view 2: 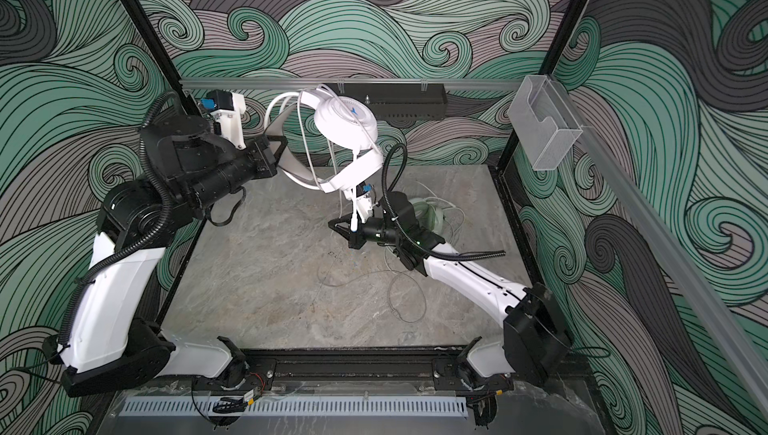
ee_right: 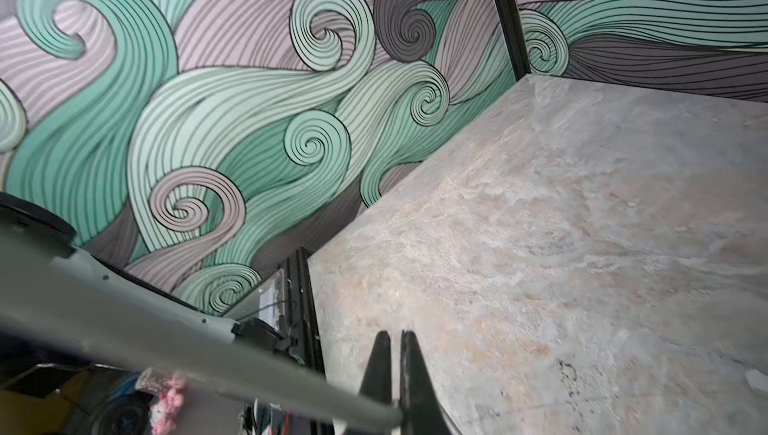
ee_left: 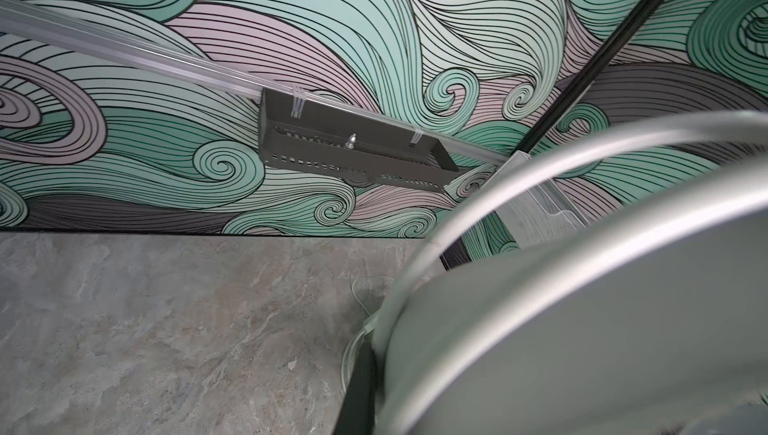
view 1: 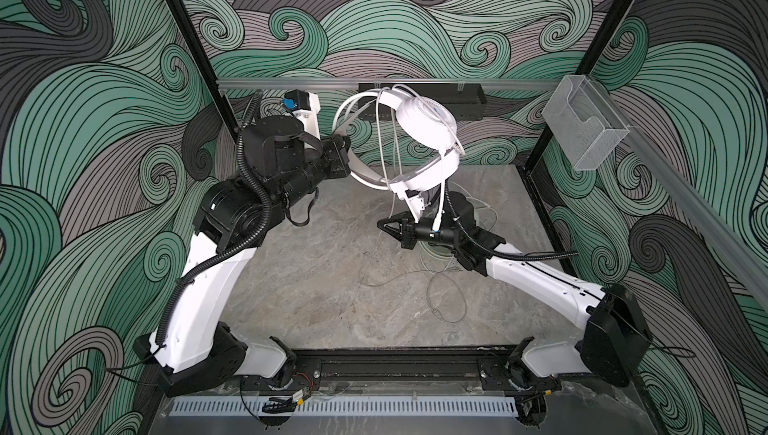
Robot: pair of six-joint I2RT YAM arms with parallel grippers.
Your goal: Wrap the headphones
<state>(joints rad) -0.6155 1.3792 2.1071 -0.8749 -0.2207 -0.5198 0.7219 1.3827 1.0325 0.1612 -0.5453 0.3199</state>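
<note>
Left gripper [view 2: 277, 147] was clamped on the headband of the white over-ear wired headset [view 1: 424, 121], which hung in the air over the far side of the grey marbled tabletop [view 1: 311, 287]. Right gripper [ee_right: 395, 335] was closed, low below the headset; can't tell if it pinched anything. Pale mint green headset [view 2: 430, 210] lay on the tabletop under the right arm.

The white headset [view 1: 424, 125] hangs clear of the desk [view 1: 311, 287] at upper centre in both top views, tilted, one round earcup facing up, its cable [view 1: 378, 121] draped over the headband. The mint headset [view 2: 428, 210] lies on the desk right of centre, mostly hidden; loose loops of thin cable [view 2: 401, 308] sprawl below it.
</note>
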